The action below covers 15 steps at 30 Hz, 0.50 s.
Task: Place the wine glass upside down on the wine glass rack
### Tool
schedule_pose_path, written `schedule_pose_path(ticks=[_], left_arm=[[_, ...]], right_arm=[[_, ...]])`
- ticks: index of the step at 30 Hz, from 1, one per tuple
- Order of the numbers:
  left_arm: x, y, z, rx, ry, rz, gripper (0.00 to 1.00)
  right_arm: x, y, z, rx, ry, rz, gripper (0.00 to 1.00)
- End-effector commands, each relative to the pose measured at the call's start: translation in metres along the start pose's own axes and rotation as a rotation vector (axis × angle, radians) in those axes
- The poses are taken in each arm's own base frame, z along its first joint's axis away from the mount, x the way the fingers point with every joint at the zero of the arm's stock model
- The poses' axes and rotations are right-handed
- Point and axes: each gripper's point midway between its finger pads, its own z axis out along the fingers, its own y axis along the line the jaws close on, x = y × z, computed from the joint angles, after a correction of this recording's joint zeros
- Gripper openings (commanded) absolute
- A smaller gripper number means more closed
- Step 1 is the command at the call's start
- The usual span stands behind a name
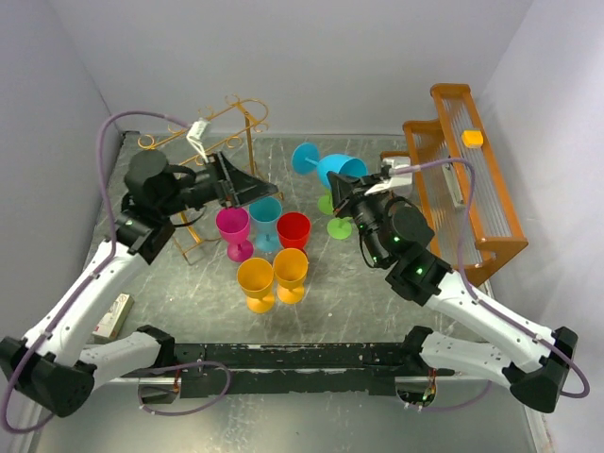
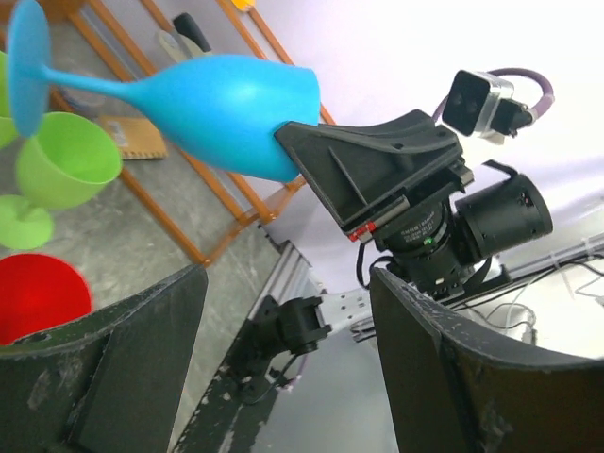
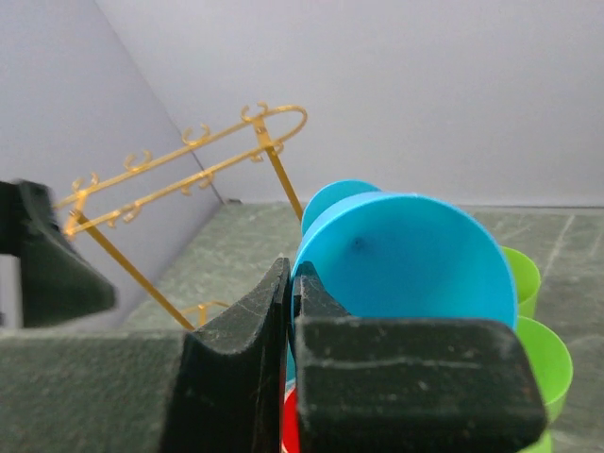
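The right gripper [image 1: 347, 193] pinches the blue wine glass [image 1: 326, 168]. The left gripper [image 1: 247, 187] is spread open by the gold rack [image 3: 284, 181]. Its tag [image 1: 198, 132] is too small to read.

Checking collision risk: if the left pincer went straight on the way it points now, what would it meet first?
Probably the right pincer, shut on the blue wine glass, facing the open left pincer; nothing shows between them, though depth is unclear.
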Motion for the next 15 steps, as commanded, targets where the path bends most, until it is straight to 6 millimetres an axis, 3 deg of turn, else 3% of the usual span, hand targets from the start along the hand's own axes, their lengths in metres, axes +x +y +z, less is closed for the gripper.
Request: schedule_pose_path(ticks=[1, 3, 7, 15], left_arm=[[-0.02, -0.022, 0.031, 0.051, -0.133, -0.066, 0.79], [-0.029, -0.018, 0.043, 0.006, -0.214, -0.158, 0.74], [-0.048, -0.02, 0.056, -0.032, -0.365, -0.238, 0.73], [-0.045, -0.024, 0.09, 0.024, -0.371, -0.33, 0.73]], right_arm=[[-0.047, 0.009, -0.01, -0.043, -0.174, 0.171, 0.0], [-0.056, 0.008, -0.016, -0.057, -0.209, 0.216, 0.0], [-0.072, 0.008, -0.029, -0.083, -0.267, 0.294, 0.0], [-0.077, 0.015, -0.038, -0.146, -0.275, 0.378, 0.0]])
